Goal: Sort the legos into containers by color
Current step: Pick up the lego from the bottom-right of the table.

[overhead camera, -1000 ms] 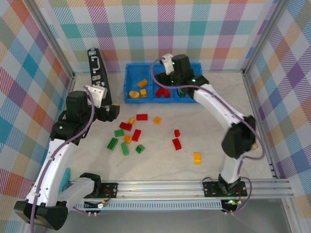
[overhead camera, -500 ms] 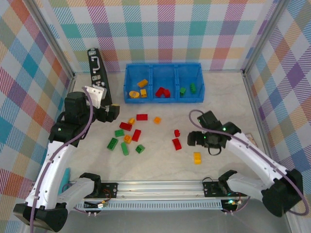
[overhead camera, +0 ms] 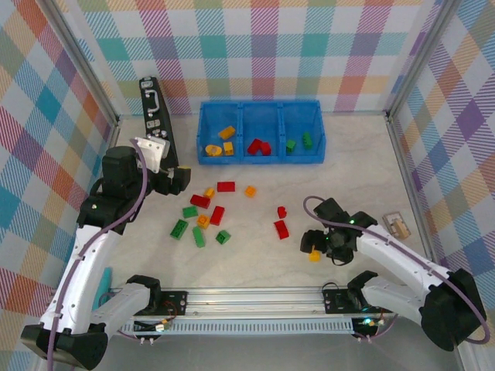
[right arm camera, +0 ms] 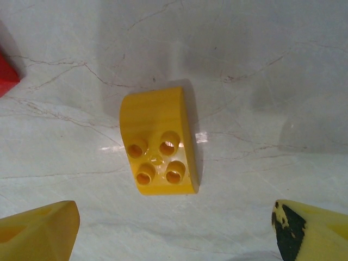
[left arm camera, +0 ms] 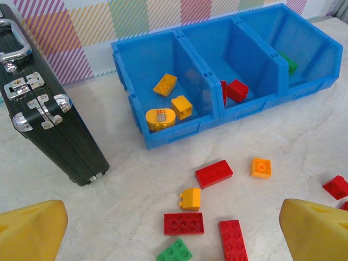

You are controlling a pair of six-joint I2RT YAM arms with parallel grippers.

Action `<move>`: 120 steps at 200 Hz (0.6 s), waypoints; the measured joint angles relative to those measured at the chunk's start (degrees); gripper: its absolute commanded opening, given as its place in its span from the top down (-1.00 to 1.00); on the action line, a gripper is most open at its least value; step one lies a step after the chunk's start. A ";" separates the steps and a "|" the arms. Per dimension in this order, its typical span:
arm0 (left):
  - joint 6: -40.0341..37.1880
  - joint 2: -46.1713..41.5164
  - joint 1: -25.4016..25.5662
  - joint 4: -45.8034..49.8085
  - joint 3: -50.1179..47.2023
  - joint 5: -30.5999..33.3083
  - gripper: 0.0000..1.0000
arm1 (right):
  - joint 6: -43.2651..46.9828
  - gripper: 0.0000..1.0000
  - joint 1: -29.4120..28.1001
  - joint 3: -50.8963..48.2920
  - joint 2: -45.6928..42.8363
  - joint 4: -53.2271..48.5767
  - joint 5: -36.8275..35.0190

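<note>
My right gripper hangs spread over the yellow brick. The brick lies studs-up on the table between my fingers, its long axis crosswise to the line between them and a little skewed, so I'd close across its short width. My fingertips are cut off at the frame's edge, from above my wrist half-covers the brick, and the bin is well apart at the far side.

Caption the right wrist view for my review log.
Open right hand over a yellow brick lying studs-up on the table, a red brick at the left edge.
</note>
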State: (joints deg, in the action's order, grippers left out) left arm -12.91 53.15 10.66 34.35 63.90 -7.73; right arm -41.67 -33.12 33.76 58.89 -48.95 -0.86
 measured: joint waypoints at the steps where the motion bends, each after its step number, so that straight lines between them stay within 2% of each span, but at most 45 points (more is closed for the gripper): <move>1: 0.00 0.04 0.00 0.02 0.00 0.00 -1.00 | 0.00 -0.77 -0.04 -0.07 0.13 0.13 0.00; 65: 0.00 1.11 0.00 0.04 0.00 -0.37 -1.00 | -1.03 -0.63 -3.58 -1.44 7.89 4.07 -2.80; 120: 0.00 1.11 0.00 0.04 0.00 -0.33 -1.00 | -0.87 0.00 -4.50 -0.20 13.64 4.70 -5.20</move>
State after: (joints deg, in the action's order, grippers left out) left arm -12.91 54.26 10.66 34.39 63.90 -8.05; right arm -42.54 -37.63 33.56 72.53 -44.25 -6.07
